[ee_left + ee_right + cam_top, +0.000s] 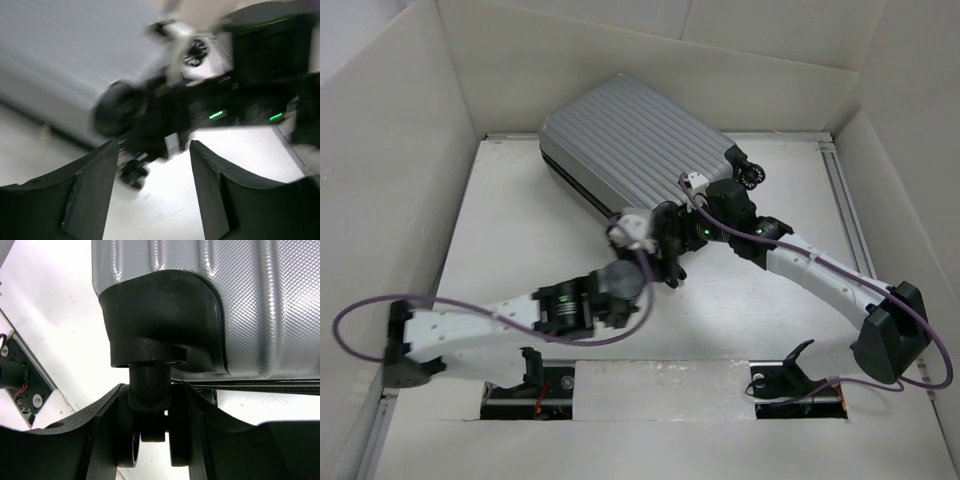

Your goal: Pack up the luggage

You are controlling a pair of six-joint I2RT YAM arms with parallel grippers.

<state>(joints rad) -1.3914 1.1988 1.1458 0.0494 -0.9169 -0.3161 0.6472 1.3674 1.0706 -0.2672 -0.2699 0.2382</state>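
At the far side of the white table [520, 230], the luggage [630, 130] lies closed and skewed, its ribbed silver-grey shell facing up. The overhead view shows both arms meeting at its near right corner, with one black wheel [750, 177] free beyond them. Only the right wrist view shows the grip: the right gripper [152, 410] is clamped on a twin-disc spinner wheel [177, 445] under a rounded black housing [160, 315], next to pebble-textured shell. The blurred left wrist view shows the left gripper [152, 150] spread wide, holding nothing.
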